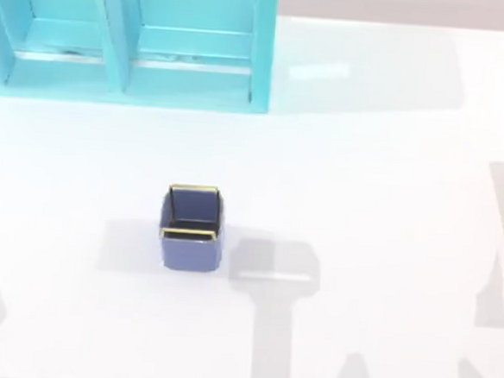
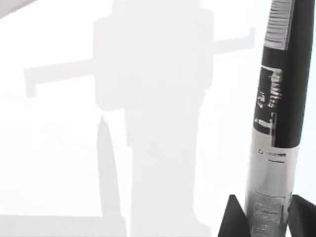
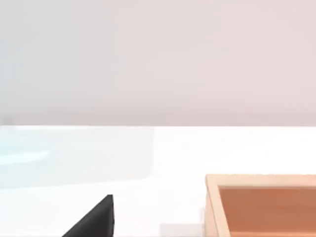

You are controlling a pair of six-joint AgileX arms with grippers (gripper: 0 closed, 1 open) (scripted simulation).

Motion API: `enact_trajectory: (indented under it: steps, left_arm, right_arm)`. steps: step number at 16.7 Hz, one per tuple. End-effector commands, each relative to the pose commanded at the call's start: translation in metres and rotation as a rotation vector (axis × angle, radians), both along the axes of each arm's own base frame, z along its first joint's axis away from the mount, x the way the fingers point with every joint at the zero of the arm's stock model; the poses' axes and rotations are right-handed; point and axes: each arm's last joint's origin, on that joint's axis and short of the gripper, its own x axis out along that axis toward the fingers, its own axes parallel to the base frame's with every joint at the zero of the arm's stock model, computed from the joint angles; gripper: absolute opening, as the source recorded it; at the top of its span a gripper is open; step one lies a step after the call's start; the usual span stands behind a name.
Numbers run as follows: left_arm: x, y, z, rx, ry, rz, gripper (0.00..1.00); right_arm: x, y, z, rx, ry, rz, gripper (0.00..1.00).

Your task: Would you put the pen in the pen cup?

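I am seeing the pen (image 2: pixel 277 113) in my left wrist view, standing out lengthwise from the left gripper (image 2: pixel 267 217). Its whitish lower band is sitting between the two dark fingertips (image 2: pixel 233 219), so the jaws are closing narrowly on the pen and holding it, with the black barrel and its pale markings extending away from them over the white table (image 2: pixel 64 163). The pen's own shadow is lying on that table beside the arm's broad shadow.

In the top view the pen cup (image 1: pixel 192 228) is standing upright on the table, mouth up, gold rim showing around its dark inside. The turquoise shelf unit (image 1: pixel 128 38) is standing well behind the cup, toward the table's left.

My right wrist view is showing one dark fingertip (image 3: pixel 96 219) of the right gripper above the table, near a wooden box (image 3: pixel 261 205); I cannot tell how its jaws are standing.
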Motion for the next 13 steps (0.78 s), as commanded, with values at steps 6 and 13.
enact_trajectory:
  steps: [6, 13]
  left_arm:
    - [0.118, -0.09, -0.005, 0.481, 0.02, -0.195, 0.0]
    - [0.153, -0.356, -0.037, 1.113, -0.158, -0.251, 0.0]
  right_arm:
    - [0.0, 0.0, 0.0, 0.0, 0.0, 0.0, 1.0]
    - [0.0, 0.0, 0.0, 0.0, 0.0, 0.0, 1.0]
